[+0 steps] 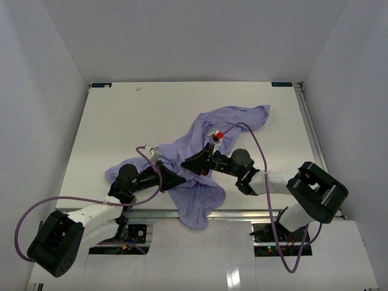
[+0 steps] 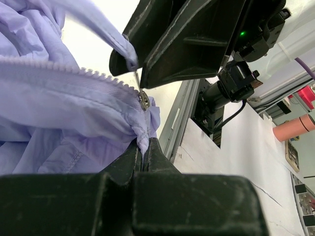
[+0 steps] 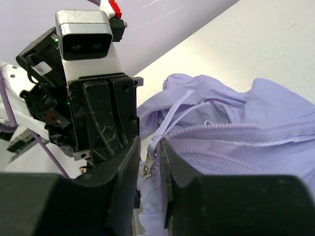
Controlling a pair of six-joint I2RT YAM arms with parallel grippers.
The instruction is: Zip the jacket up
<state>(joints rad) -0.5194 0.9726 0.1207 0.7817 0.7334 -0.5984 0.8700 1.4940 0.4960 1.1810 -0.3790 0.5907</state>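
1. The jacket (image 1: 239,118) lies crumpled mid-table (image 1: 121,115), with one flap spilling over the near edge between the two arm bases.
2. My left end effector (image 2: 146,147) is clamped tight on the hem just below the zipper slider (image 2: 143,101), anchoring the bottom of the track.
3. My right end effector (image 3: 149,145) stands narrow around the pull tab (image 2: 136,78). I cannot tell whether it truly grips the tab or only flanks it.
4. The main risk, as I judge it, is a loose hold. The tab would slip out as I pull and the slider would go nowhere.
5. A fabric strand (image 2: 106,29) runs into the right jaws beside the tab. Dragged along, it could feed cloth into the slider and jam it.
6. The zipper teeth (image 2: 74,70) curve away over rumpled cloth. Pulling off the line of the track could bind the slider or tug the hem out of the left pinch.
7. The two end effectors sit almost touching, so any sideways correction risks a knock between them.
8. For room, the far part of the table shows bare surface, which should give the right arm travel away from me. On my side the near edge rail (image 1: 236,212) is close. The purple cable (image 1: 260,151) arcs over the jacket beside the right arm and could snag.
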